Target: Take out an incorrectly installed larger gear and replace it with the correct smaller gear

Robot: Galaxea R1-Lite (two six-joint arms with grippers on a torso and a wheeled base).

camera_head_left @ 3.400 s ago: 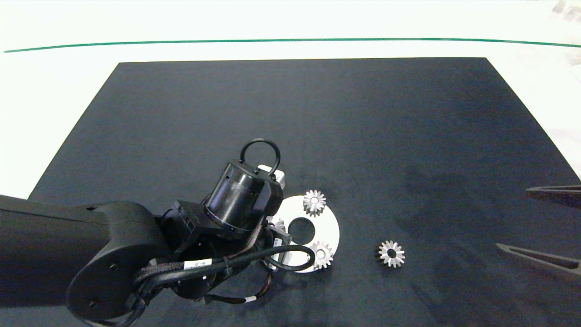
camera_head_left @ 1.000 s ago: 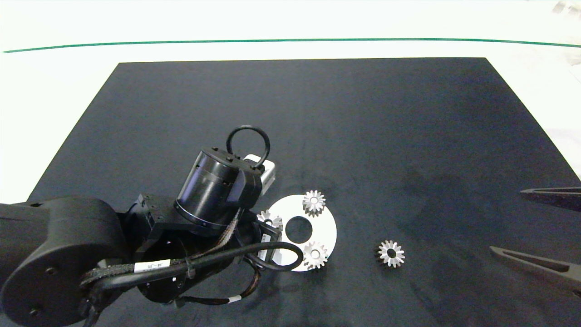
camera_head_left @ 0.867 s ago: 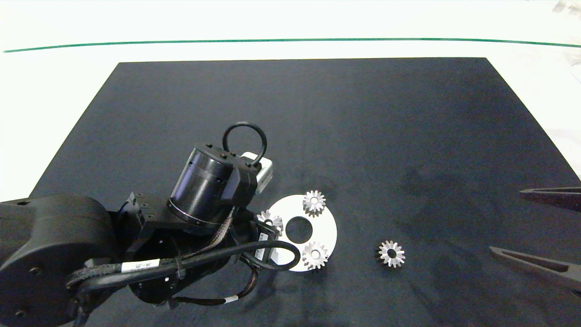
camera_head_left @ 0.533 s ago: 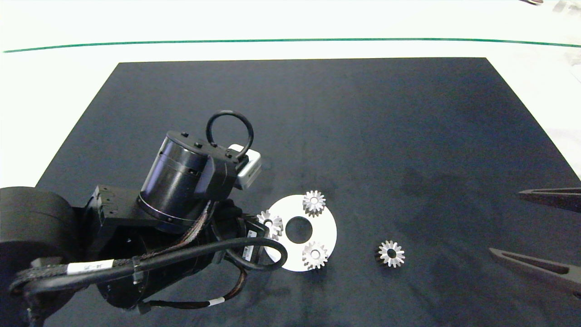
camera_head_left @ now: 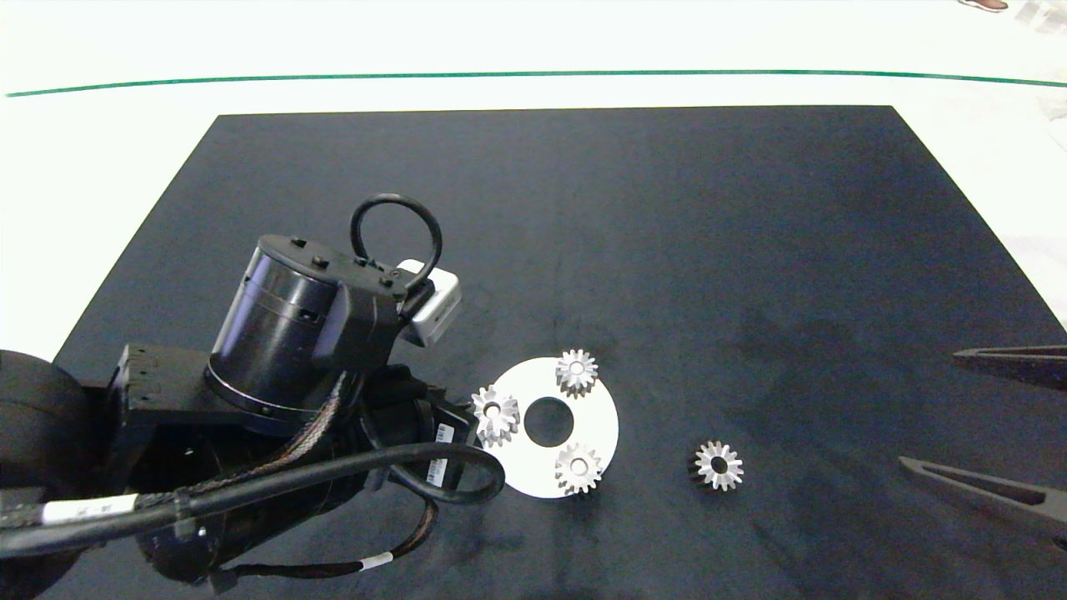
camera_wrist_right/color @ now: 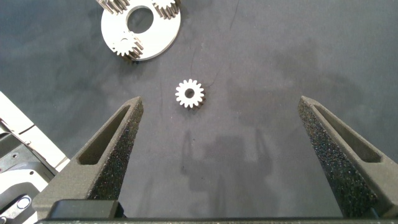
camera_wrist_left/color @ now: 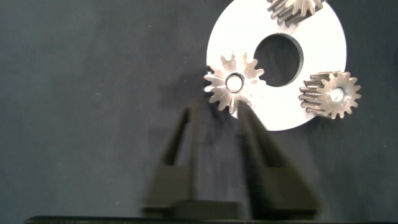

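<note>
A white disc (camera_head_left: 596, 421) lies on the black mat with three silver gears on it. The gear at its left edge (camera_head_left: 494, 412) looks the widest, so I take it for the larger gear (camera_wrist_left/color: 234, 82). It overhangs the rim. My left gripper (camera_wrist_left/color: 216, 115) is open just short of it, touching nothing. In the head view the left arm (camera_head_left: 292, 333) hides those fingers. The smaller gear (camera_head_left: 718, 465) (camera_wrist_right/color: 189, 93) lies loose on the mat right of the disc. My right gripper (camera_head_left: 932, 408) (camera_wrist_right/color: 219, 102) hangs open at the right edge, well away from it.
Two other gears (camera_head_left: 577, 371) (camera_head_left: 578, 468) sit on the disc around its round centre hole (camera_head_left: 549, 421). The black mat (camera_head_left: 667, 233) lies on a white table, with a green line (camera_head_left: 500, 73) at the far side.
The left arm has drawn back to the left, uncovering the gear on the disc's left edge. Earlier the disc slid a little leftward. The right gripper has barely moved.
</note>
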